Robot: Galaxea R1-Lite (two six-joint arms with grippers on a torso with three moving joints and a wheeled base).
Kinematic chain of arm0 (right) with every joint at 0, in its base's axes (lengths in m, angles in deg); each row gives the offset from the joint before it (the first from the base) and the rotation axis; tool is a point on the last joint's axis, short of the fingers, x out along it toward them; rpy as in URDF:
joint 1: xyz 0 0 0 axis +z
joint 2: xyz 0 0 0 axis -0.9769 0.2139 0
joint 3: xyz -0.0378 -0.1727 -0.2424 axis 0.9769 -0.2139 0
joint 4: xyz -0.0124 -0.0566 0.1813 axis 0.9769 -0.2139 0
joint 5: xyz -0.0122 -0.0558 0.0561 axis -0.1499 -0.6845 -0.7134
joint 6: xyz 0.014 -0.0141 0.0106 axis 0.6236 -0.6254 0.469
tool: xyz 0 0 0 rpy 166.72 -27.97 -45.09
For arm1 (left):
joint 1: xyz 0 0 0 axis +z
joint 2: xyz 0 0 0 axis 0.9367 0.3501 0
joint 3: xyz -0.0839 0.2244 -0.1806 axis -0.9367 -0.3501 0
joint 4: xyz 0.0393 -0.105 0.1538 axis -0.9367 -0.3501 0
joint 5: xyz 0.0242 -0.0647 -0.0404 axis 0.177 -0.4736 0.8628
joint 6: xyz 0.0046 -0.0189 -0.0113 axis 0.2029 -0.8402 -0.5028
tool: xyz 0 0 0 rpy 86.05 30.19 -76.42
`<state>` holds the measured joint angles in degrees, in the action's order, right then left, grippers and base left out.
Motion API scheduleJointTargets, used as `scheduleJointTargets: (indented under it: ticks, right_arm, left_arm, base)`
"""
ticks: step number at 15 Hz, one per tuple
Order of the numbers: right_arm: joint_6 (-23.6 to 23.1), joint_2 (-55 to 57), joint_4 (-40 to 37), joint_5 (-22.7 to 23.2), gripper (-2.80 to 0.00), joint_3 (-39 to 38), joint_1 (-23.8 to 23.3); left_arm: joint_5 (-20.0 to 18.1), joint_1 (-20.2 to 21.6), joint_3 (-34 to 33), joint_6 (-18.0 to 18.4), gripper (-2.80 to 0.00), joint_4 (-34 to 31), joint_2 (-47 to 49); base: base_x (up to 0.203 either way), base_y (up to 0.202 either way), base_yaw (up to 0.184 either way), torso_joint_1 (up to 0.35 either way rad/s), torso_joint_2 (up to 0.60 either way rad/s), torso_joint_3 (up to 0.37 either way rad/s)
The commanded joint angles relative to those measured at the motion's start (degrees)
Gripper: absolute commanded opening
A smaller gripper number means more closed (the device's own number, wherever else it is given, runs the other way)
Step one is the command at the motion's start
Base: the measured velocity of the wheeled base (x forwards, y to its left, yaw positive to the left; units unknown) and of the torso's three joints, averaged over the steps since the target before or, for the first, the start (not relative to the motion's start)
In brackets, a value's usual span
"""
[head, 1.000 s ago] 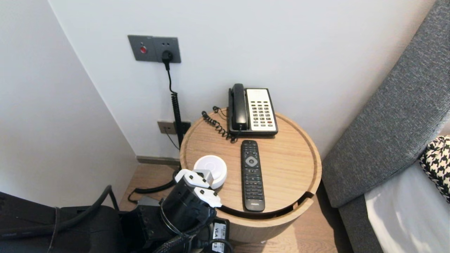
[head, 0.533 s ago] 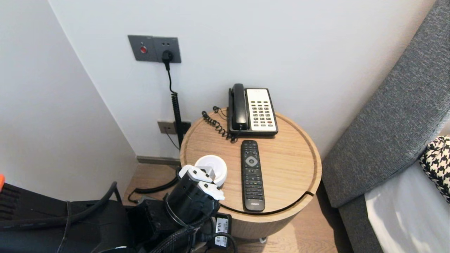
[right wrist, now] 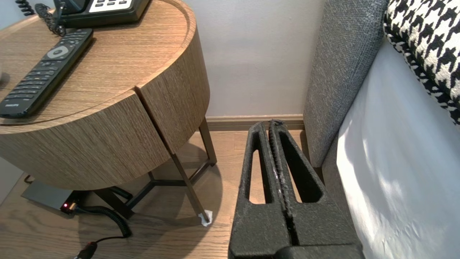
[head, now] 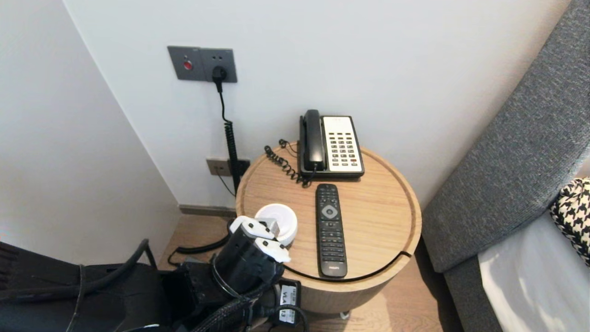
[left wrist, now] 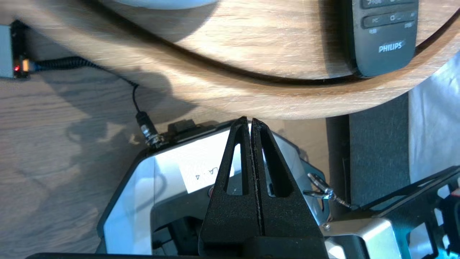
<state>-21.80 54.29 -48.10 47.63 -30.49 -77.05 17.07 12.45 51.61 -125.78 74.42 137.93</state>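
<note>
A round wooden side table (head: 368, 193) carries a black remote (head: 330, 229), a black and white desk phone (head: 332, 146) and a small white round puck (head: 279, 219). My left arm's wrist (head: 251, 258) hangs at the table's near left edge, just in front of the puck. The left gripper (left wrist: 250, 120) is shut and empty, its tips right at the curved drawer front (left wrist: 251, 100); I cannot tell whether they touch. My right gripper (right wrist: 269, 124) is shut and empty, at about tabletop height, pointing toward the gap between the table (right wrist: 125, 64) and the bed.
A grey upholstered headboard (head: 516, 152), a white sheet (head: 530, 286) and a houndstooth pillow (head: 574, 212) fill the right. A plug sits in the wall socket (head: 203, 63), and a coiled cable (head: 203, 249) runs down to the floor. My own base (left wrist: 161, 180) lies under the left gripper.
The table's curved drawer front stood out with a wide dark gap a second ago; now it sits close in with a thin gap. The left wrist shifted slightly.
</note>
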Motion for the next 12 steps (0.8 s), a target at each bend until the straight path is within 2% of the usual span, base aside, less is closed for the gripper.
scheduleJointTargets:
  ticks: [1,5,7,10,12]
  right_arm:
    - [0.01,0.04,0.01,0.00,-2.80,-1.49,0.02]
    - [0.01,0.04,0.03,0.00,-2.80,-1.49,0.02]
    - [0.01,0.04,0.03,-0.02,-2.80,-1.49,0.02]
    - [0.01,0.04,0.03,0.00,-2.80,-1.49,0.02]
    - [0.01,0.04,0.03,0.00,-2.80,-1.49,0.02]
  left_arm:
    - [-0.28,-0.08,-3.87,-0.13,-2.80,-0.70,-3.75]
    - [-1.78,0.44,-15.70,0.06,-2.80,-0.46,-10.82]
    - [-1.71,3.90,-22.26,-0.52,-2.80,-0.04,-15.58]
    - [-1.20,18.14,-26.68,-0.58,-2.80,0.11,-23.01]
    - [-1.20,29.01,-28.61,1.74,-2.80,0.01,-28.63]
  base:
    - [0.000,0.000,0.000,0.000,0.00,0.000]
    - [0.000,0.000,0.000,0.000,0.00,0.000]
    - [0.000,0.000,0.000,0.000,0.00,0.000]
    - [0.000,0.000,0.000,0.000,0.00,0.000]
    - [0.000,0.000,0.000,0.000,0.00,0.000]
